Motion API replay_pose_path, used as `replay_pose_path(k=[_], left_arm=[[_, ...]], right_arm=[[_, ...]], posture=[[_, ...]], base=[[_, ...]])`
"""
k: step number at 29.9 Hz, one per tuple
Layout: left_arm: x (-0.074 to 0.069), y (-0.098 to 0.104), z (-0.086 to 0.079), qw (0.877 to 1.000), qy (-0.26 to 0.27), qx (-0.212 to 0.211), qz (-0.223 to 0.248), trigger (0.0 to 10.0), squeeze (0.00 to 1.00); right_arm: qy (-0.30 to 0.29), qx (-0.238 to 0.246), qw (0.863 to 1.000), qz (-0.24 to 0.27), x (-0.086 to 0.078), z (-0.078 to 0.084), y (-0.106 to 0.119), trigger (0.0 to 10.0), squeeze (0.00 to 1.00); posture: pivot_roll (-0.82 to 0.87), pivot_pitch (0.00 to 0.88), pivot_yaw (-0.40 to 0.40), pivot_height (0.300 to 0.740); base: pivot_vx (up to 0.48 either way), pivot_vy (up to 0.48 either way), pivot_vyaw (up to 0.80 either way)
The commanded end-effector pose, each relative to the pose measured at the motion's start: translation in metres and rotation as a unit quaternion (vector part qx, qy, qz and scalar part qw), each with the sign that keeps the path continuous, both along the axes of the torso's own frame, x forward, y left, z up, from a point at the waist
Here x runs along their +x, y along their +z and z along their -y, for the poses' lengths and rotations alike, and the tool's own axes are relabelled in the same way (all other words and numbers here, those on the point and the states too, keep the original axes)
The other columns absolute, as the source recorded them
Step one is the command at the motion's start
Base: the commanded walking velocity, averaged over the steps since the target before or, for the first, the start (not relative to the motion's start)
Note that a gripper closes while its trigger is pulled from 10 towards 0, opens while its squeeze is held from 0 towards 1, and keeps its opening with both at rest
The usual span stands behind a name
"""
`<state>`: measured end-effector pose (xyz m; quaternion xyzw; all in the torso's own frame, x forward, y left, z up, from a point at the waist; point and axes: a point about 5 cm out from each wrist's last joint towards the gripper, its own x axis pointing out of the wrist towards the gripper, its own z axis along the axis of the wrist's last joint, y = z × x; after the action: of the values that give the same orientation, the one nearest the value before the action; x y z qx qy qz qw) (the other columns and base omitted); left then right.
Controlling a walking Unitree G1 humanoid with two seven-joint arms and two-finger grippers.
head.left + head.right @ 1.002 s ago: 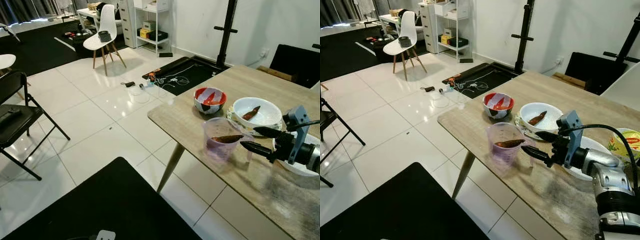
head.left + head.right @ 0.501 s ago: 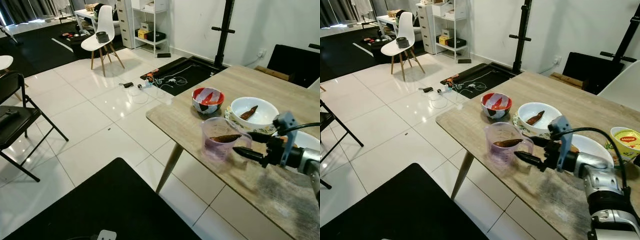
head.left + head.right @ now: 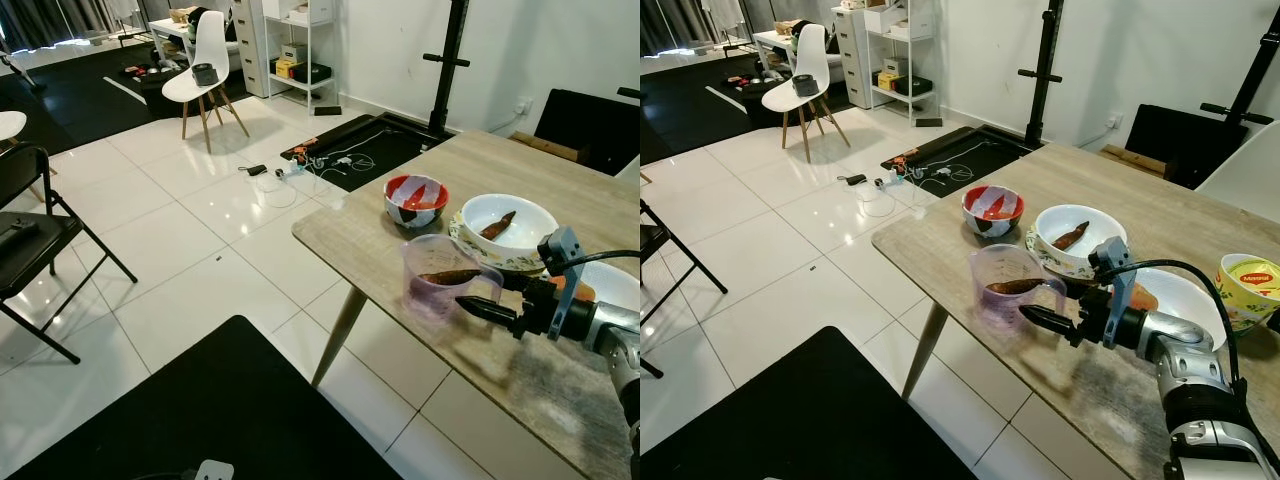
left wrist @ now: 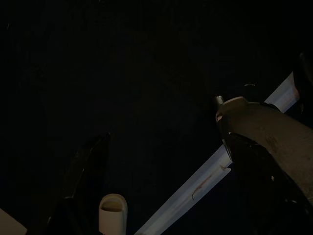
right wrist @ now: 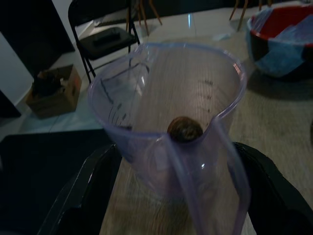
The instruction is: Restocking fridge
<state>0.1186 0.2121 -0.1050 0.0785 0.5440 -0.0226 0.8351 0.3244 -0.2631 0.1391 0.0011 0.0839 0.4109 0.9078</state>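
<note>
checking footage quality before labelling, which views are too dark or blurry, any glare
Left and right eye views: evenly lit and sharp, with window glare on the glossy white floor tiles. Right wrist view: dim, the clear measuring jug close up with soft edges between the right gripper's fingers. Left wrist view: almost black, the left gripper barely made out.

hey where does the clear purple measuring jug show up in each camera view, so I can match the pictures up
Left eye view: measuring jug near the table's front edge, just ahead of the right gripper.
Right eye view: jug near the same edge, left of the gripper.
Right wrist view: jug close up, its handle between the two black fingers.
Left wrist view: too dark to make it out.
Shared landmark: the red patterned bowl behind the jug.
</note>
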Motion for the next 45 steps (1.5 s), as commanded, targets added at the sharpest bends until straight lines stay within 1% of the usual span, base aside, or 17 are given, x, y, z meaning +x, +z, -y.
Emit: replay_pose_path(k=[1,7,8,9,10,11,12,13,14,21,26,28,29,37,43,44,45], left_arm=[[-0.002,-0.001,0.003,1.0,-0.004,-0.002,-0.003,10.0,0.0],[-0.002,-0.001,0.003,1.0,-0.004,-0.002,-0.003,10.0,0.0],[-0.002,-0.001,0.003,1.0,-0.004,-0.002,-0.003,10.0,0.0],[-0.002,-0.001,0.003,1.0,-0.004,-0.002,-0.003,10.0,0.0],[-0.003,-0.001,0.002,1.0,-0.004,-0.002,-0.004,10.0,0.0],[-0.003,-0.001,0.002,1.0,-0.004,-0.002,-0.004,10.0,0.0],[-0.003,-0.001,0.002,1.0,-0.003,-0.002,-0.004,10.0,0.0],[-0.003,-0.001,0.002,1.0,-0.003,-0.002,-0.004,10.0,0.0],[-0.004,-0.002,0.002,1.0,-0.003,-0.002,-0.005,10.0,0.0],[-0.003,-0.001,0.003,1.0,-0.006,-0.002,-0.004,10.0,0.0],[0.0,0.0,0.002,1.0,-0.009,0.0,-0.001,10.0,0.0],[0.0,0.0,0.002,1.0,-0.01,0.0,-0.001,10.0,0.0],[0.0,0.0,0.002,1.0,-0.01,0.0,-0.001,10.0,0.0],[0.001,0.0,0.003,1.0,-0.013,0.0,-0.001,10.0,0.0],[0.004,0.001,0.003,1.0,-0.002,-0.005,0.007,10.0,0.0],[0.004,0.001,0.002,1.0,0.0,-0.005,0.009,10.0,0.0],[0.005,0.001,0.001,1.0,0.001,-0.004,0.009,10.0,0.0]], right_arm=[[0.006,0.014,1.0,0.005,0.001,-0.004,0.001,10.0,0.0],[0.005,0.023,1.0,0.002,0.0,-0.007,-0.004,10.0,0.0],[0.003,0.024,1.0,0.002,0.0,-0.007,-0.004,9.2,0.0],[0.003,0.024,1.0,0.002,0.0,-0.007,-0.004,9.2,0.0],[0.001,0.024,1.0,0.001,0.0,-0.008,-0.005,4.7,0.0],[0.001,0.024,1.0,0.001,0.0,-0.008,-0.005,4.7,0.0],[0.003,0.023,1.0,-0.002,0.0,-0.008,-0.006,3.2,0.0],[0.003,0.023,1.0,-0.002,0.0,-0.008,-0.006,3.2,0.0],[0.003,0.022,1.0,-0.003,0.0,-0.009,-0.006,2.2,0.0],[0.0,0.014,1.0,-0.005,0.0,-0.008,-0.009,2.2,0.0],[-0.004,0.014,1.0,-0.001,0.001,-0.008,-0.007,1.6,0.0],[-0.006,0.015,1.0,0.0,0.001,-0.008,-0.007,1.3,0.0],[-0.008,0.016,1.0,0.001,0.002,-0.008,-0.007,0.0,0.0],[0.002,0.038,0.999,0.013,0.003,-0.012,-0.002,0.0,0.0],[0.064,0.071,0.995,0.039,0.002,-0.031,0.009,0.0,0.0],[0.088,0.093,0.99,0.054,0.001,-0.04,0.016,10.0,0.0],[0.105,0.107,0.987,0.063,0.0,-0.045,0.02,10.0,0.0]], posture=[[0.03,0.0,0.027,0.74],[0.03,0.0,0.026,0.74],[0.03,0.0,0.026,0.74],[0.03,0.0,0.026,0.74],[0.03,0.0,0.026,0.74],[0.03,0.0,0.026,0.74],[0.03,0.0,0.026,0.74],[0.03,0.0,0.026,0.74],[0.03,0.0,0.026,0.74],[0.03,0.0,0.024,0.74],[0.03,0.0,0.024,0.74],[0.03,0.0,0.024,0.74],[0.03,0.0,0.022,0.74],[0.03,0.0,0.022,0.74],[0.03,0.0,0.022,0.74],[0.03,0.0,0.025,0.74],[0.03,0.0,0.025,0.74]], base=[[0.0,0.0,0.0],[0.0,0.0,0.0],[0.0,0.0,0.0],[0.0,0.0,0.0],[0.0,0.0,0.0],[0.0,0.0,0.0],[0.0,0.0,0.0],[0.0,0.0,0.0],[0.0,0.0,0.0],[0.0,0.0,0.0],[0.0,0.0,0.0],[0.0,0.0,0.0],[0.0,0.0,0.0],[0.0,0.0,0.0],[0.0,0.0,0.0],[0.0,0.0,0.0],[0.0,0.0,0.0]])
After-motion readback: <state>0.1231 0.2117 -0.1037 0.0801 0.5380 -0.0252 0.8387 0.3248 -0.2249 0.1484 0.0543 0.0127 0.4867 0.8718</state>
